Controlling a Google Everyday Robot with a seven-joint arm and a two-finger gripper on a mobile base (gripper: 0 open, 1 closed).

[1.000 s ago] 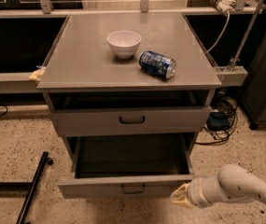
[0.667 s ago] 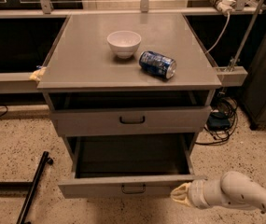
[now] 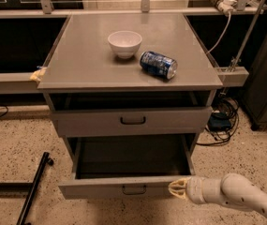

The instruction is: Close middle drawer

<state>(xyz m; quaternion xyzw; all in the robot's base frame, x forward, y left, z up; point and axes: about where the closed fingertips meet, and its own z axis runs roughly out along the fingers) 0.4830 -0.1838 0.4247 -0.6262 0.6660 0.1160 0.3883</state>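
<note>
The cream-tipped gripper (image 3: 177, 189) sits at the right front corner of the grey metal middle drawer (image 3: 95, 187). The drawer stands pulled well out to the front, so the gripper seems placed to push it shut. The gripper is shut.

middle drawer (image 3: 100, 189) open, gripper (image 3: 176, 189) at front corner

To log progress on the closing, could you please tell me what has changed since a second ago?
Only the end effector has moved a little. The end effector remains at the right front corner of the middle drawer, which is still pulled out. The bowl and can are unchanged.
</note>
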